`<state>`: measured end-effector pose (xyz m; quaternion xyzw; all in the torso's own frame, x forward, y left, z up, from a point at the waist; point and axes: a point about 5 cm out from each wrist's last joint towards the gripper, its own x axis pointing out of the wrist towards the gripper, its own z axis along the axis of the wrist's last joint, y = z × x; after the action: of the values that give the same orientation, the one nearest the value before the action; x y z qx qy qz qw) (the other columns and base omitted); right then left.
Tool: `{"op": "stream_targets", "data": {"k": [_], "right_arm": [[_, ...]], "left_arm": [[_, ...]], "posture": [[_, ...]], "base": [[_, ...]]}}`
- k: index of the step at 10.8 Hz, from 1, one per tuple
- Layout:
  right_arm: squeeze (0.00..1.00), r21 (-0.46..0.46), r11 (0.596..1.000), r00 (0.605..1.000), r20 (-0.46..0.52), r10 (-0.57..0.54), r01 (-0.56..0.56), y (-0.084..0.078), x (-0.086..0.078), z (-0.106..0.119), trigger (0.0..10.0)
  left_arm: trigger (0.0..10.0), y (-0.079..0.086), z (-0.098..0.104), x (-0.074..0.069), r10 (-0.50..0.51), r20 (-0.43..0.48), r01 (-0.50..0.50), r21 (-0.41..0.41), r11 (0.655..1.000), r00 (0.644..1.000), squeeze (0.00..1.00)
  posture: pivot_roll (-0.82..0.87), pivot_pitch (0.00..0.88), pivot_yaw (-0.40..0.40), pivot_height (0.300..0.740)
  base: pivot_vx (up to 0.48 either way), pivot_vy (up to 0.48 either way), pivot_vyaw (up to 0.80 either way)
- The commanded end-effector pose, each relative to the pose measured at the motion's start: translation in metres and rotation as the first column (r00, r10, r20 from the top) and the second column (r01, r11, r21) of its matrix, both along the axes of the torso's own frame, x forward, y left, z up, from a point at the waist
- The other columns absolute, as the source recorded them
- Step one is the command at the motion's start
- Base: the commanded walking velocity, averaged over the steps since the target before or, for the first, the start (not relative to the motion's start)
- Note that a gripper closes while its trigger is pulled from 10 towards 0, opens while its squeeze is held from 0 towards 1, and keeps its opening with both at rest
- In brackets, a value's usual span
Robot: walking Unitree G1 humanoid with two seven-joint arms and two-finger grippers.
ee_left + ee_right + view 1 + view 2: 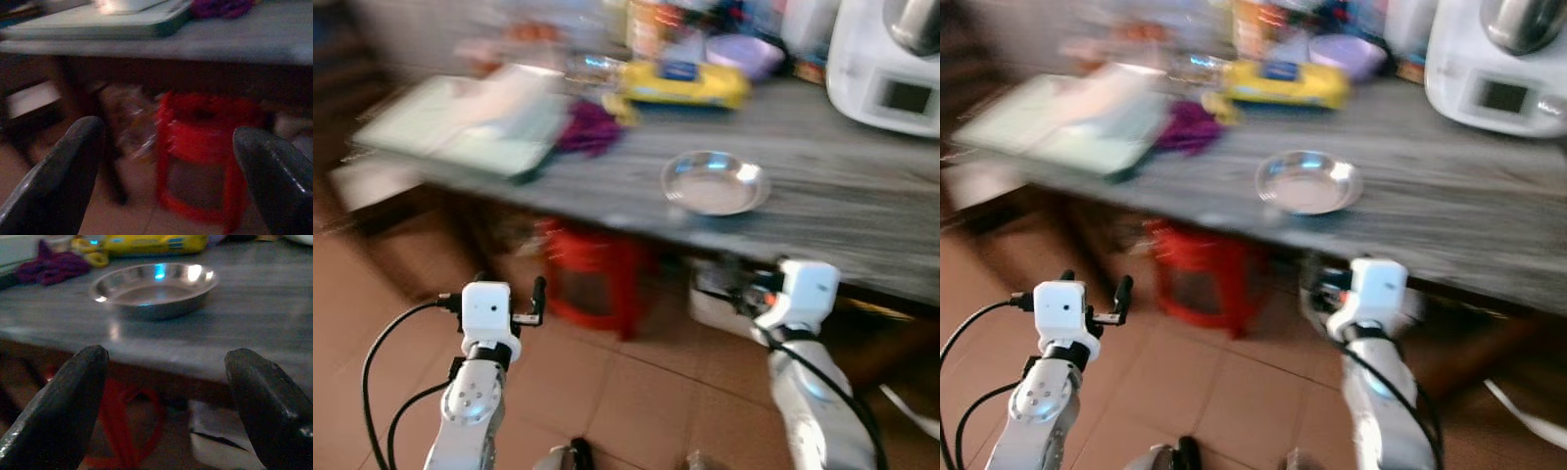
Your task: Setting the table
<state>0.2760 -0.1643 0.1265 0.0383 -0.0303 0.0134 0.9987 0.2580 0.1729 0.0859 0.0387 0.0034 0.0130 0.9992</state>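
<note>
Views blurred, so I judge I'm approaching. Steel dish (154, 289) sits near the grey table's (862, 206) front edge, within reach. Right gripper (168, 406), fingers spread wide and empty, is below the edge, aimed at it. Left gripper (166, 181), also wide and empty, faces a red stool (205, 161) underneath.
</note>
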Motion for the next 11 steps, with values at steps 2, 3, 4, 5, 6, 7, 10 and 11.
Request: {"op": "stream_targets", "data": {"k": [2, 3, 4, 5, 6, 7, 10, 11], "right_arm": [[0.0, 0.015, 1.0, 1.0, -0.017, -0.021, 0.022, -0.0021, -0.0025, -0.0042, 10.0], [0.0, 0.018, 0.999, 0.999, -0.02, -0.029, 0.029, -0.0027, -0.0023, -0.0043, 10.0], [0.0, 0.016, 0.999, 0.999, -0.021, -0.045, 0.045, -0.0044, -0.002, -0.0041, 10.0], [0.0, 0.022, 0.999, 0.999, -0.022, -0.047, 0.048, -0.0045, -0.002, -0.0043, 10.0], [0.0, 0.03, 0.998, 0.998, -0.026, -0.051, 0.052, -0.0048, -0.002, -0.0049, 10.0], [0.0, 0.031, 0.998, 0.998, -0.027, -0.054, 0.055, -0.0053, -0.0017, -0.0048, 10.0], [0.0, 0.029, 0.997, 0.997, -0.033, -0.064, 0.065, -0.0066, -0.0011, -0.005, 10.0], [0.0, 0.028, 0.997, 0.997, -0.035, -0.064, 0.065, -0.0066, -0.0008, -0.0051, 10.0]], "left_arm": [[10.0, 0.0025, -0.0032, -0.0007, 0.008, -0.021, -0.008, 0.009, 1.0, 1.0, 0.0], [10.0, 0.0027, -0.0032, -0.0006, 0.008, -0.022, -0.007, 0.01, 1.0, 1.0, 0.0], [10.0, 0.0028, -0.0033, -0.0007, 0.007, -0.024, -0.007, 0.012, 1.0, 1.0, 0.0], [10.0, 0.0026, -0.0033, -0.0008, 0.005, -0.024, -0.005, 0.013, 1.0, 1.0, 0.0], [10.0, 0.0022, -0.0025, -0.0003, -0.003, -0.016, 0.003, 0.017, 1.0, 1.0, 0.0], [10.0, 0.002, -0.0025, 0.0006, -0.003, -0.018, 0.003, 0.006, 1.0, 1.0, 0.0], [10.0, 0.0005, -0.0007, 0.001, -0.011, -0.003, 0.011, 0.009, 1.0, 1.0, 0.0], [10.0, -0.0002, 0.0005, 0.0015, -0.025, 0.007, 0.025, 0.01, 1.0, 1.0, 0.0]], "posture": [[-0.06, 0.141, 0.04, 0.74], [-0.06, 0.144, 0.041, 0.74], [-0.06, 0.144, 0.043, 0.74], [-0.06, 0.144, 0.043, 0.74], [-0.06, 0.146, 0.044, 0.74], [-0.06, 0.146, 0.044, 0.74], [-0.07, 0.146, 0.045, 0.74], [-0.06, 0.145, 0.046, 0.74]], "base": [[-0.332, 0.0, 0.0], [-0.326, 0.0, 0.0], [-0.322, 0.0, 0.0], [-0.326, 0.0, 0.0], [0.0, 0.0, 0.0], [0.0, 0.0, 0.0], [0.0, 0.0, 0.0], [0.0, 0.0, 0.0]]}}
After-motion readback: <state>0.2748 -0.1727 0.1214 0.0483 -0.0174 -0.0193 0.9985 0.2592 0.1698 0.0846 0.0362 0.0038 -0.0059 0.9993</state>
